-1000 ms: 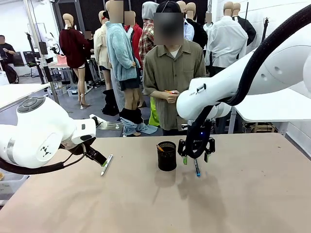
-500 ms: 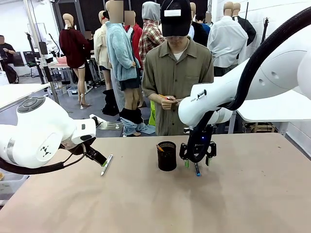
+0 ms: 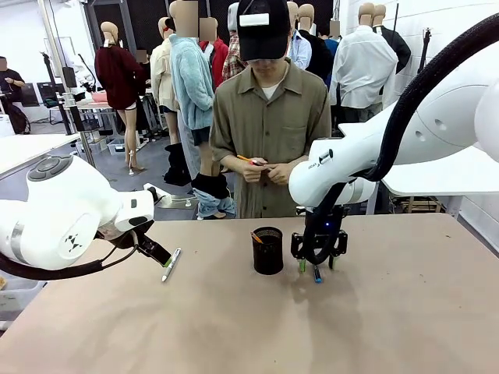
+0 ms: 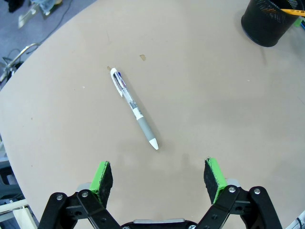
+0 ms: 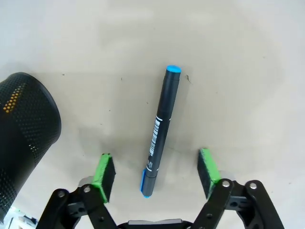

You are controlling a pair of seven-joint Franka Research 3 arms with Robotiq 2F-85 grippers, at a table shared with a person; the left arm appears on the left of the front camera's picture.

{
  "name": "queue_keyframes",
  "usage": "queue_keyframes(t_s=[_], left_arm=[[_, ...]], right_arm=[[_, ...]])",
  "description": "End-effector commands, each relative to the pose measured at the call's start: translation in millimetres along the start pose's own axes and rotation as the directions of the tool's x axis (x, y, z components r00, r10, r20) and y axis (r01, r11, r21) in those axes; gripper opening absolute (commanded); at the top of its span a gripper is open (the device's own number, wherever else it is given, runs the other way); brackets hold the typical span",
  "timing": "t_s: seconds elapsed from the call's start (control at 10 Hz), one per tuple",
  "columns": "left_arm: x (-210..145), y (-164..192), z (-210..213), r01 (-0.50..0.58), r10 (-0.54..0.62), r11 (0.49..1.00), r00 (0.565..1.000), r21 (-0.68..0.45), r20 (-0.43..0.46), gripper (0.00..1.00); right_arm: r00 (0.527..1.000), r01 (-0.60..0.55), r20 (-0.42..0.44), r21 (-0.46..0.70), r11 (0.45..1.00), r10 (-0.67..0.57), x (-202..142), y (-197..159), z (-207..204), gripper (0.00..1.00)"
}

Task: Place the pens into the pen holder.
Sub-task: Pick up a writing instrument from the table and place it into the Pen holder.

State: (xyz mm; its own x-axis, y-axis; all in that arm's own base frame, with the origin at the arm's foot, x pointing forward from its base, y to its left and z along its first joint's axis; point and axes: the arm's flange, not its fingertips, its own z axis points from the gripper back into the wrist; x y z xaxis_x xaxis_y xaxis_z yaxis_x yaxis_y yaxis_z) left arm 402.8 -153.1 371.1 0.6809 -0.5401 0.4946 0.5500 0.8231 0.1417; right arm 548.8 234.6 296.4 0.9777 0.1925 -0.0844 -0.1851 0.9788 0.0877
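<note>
Bearing all items: worktop (image 3: 390,312). Right end effector (image 3: 316,265): poised low, jaws spread, nothing gripped. Pen holder (image 3: 267,251): stood just left of it. Dark pen (image 5: 161,129): laid flat between its pads (image 5: 106,171), untouched, long axis set across the closing line.

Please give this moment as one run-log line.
left gripper: open near white pen | right gripper: open astride dark pen | pen holder: orange pen inside

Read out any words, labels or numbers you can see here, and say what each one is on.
None can be read.
Dark pen with blue ends: white barcode label, print too small.
White right robot arm: small dark marking, blurred.
</note>
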Motion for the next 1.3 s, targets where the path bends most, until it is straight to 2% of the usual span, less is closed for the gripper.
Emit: queue_keyframes(t_s=[0.0,0.1,0.2,0.5,0.9,1.1,1.2], left_arm=[[-1,2,1,-0.005,0.005,1.0,1.0,0.0,0.001,1.0],[-1,2,1,-0.005,0.005,1.0,1.0,0.0,0.001,1.0],[-1,2,1,-0.005,0.005,1.0,1.0,0.0,0.001,1.0],[-1,2,1,-0.005,0.005,1.0,1.0,0.0,0.001,1.0],[-1,2,1,-0.005,0.005,1.0,1.0,0.0,0.001,1.0],[-1,2,1,-0.005,0.005,1.0,1.0,0.0,0.001,1.0],[-1,2,1,-0.005,0.005,1.0,1.0,0.0,0.001,1.0]], right_arm=[[1.0,-0.021,0.011,0.004,1.0,0.02,-4,-3,-5,0.33],[1.0,-0.019,0.006,-0.001,1.0,0.019,-3,-3,-5,0.13],[1.0,-0.019,0.005,-0.003,1.0,0.019,-3,-3,-6,0.0],[1.0,-0.029,-0.002,-0.063,0.998,0.029,-6,1,-3,0.0],[1.0,-0.02,0.003,-0.202,0.979,0.021,-10,8,11,0.0],[0.997,-0.062,0.024,-0.202,0.977,0.069,-13,8,21,0.0],[0.992,-0.109,0.045,-0.137,0.984,0.116,-17,3,33,0.0]])
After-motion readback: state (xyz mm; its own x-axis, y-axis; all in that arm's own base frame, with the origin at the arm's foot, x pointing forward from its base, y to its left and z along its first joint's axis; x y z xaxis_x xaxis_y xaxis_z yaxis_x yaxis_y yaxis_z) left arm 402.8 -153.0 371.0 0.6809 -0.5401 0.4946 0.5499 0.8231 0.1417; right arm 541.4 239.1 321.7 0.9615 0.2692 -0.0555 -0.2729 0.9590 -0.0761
